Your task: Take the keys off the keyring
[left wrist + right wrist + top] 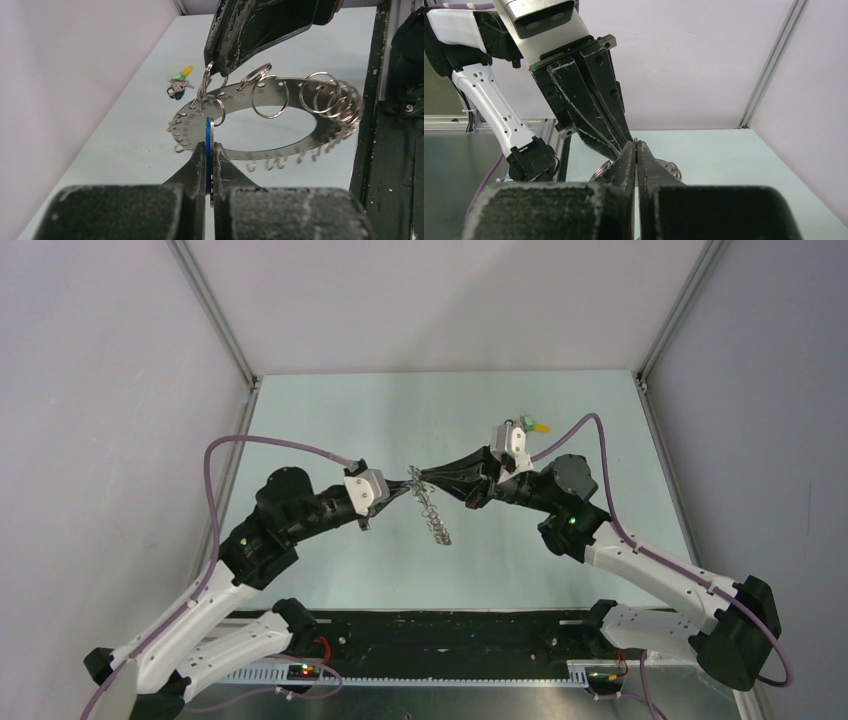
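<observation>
Pale-green table [330,420] lay below, loose keys [178,85] set aside on it. Keyring [292,85] was held in mid-air: right gripper [635,150] was clamped on a split ring [206,75] to steady it, left gripper [209,150] pinched shut on a blue key [207,132], prob. for pulling it free.

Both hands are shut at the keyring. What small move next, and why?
Probably the left hand should ease the blue-headed key back, away from the keyring. It is shut on that key, and the right hand is shut on a small split ring at the keyring's rim, bracing it.
</observation>
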{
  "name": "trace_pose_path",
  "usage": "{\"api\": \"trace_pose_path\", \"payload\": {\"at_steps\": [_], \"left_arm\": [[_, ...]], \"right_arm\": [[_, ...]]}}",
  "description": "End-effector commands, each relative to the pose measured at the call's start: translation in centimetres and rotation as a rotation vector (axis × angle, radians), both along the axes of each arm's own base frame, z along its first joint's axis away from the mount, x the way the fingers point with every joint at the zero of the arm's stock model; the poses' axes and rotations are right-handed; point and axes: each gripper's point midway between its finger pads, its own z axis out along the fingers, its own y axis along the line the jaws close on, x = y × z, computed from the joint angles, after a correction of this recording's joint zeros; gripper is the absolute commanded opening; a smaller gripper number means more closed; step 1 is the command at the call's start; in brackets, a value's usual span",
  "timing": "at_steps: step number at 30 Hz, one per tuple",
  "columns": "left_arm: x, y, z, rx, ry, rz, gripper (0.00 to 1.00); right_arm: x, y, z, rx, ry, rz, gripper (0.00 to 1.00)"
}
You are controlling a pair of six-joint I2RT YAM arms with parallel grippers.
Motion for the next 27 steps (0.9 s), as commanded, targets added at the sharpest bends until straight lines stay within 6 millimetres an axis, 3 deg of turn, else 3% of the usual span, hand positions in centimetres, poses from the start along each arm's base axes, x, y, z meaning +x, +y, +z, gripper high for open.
{"api": "trace_pose_path", "payload": {"at_steps": [1,15,27], "left_arm": [[0.0,0.1,1.0,-0.028,-0.016,0.009,0.00],[0.2,0.9,1.5,-0.039,-0.037,0.047,0.00],[0.1,0.7,1.5,-0.040,-0.031,0.036,0.00]], "right_arm": [[-1.2,-1.1,4.7,0.118,-0.093,0.015,0.00],[-0.5,-3.2,5.0,0.160,-0.081,-0.106,0.00],[0.2,-2.5,3.8,0.117,-0.121,-0.171,0.00]]}}
